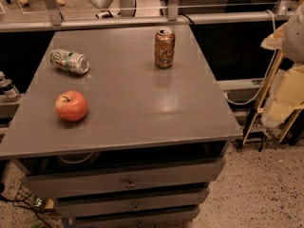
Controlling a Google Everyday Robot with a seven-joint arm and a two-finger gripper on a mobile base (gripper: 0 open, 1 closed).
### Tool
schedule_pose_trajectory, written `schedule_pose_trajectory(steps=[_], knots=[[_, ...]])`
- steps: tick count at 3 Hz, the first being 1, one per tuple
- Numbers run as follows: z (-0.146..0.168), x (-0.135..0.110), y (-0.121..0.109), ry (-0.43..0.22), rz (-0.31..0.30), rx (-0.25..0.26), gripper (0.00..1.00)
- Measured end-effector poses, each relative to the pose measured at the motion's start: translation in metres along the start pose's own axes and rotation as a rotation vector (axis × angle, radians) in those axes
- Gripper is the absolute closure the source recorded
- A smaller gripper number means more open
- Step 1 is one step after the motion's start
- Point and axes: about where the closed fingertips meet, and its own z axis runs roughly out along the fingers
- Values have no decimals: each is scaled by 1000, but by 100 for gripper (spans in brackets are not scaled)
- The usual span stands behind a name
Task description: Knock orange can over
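The orange can (164, 48) stands upright near the far right part of the grey tabletop (137, 108). It is copper-gold with dark script lettering and a silver top. My gripper is in view. Its pale open fingers show at the right edge, well to the right of the can and off the table.
A white-and-green can (70, 61) lies on its side at the far left. A red apple (71, 106) sits front left. Drawers (128, 182) are below the top, the upper one ajar. A yellow frame stands to the right.
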Motion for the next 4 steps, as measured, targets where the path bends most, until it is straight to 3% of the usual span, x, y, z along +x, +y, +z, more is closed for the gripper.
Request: schedule_pose_trajectory(steps=[1, 2, 4], knots=[[0, 0, 0, 0, 0, 0, 0], [5, -8, -14, -46, 16, 13, 0], [35, -31, -53, -208, 131, 23, 0]])
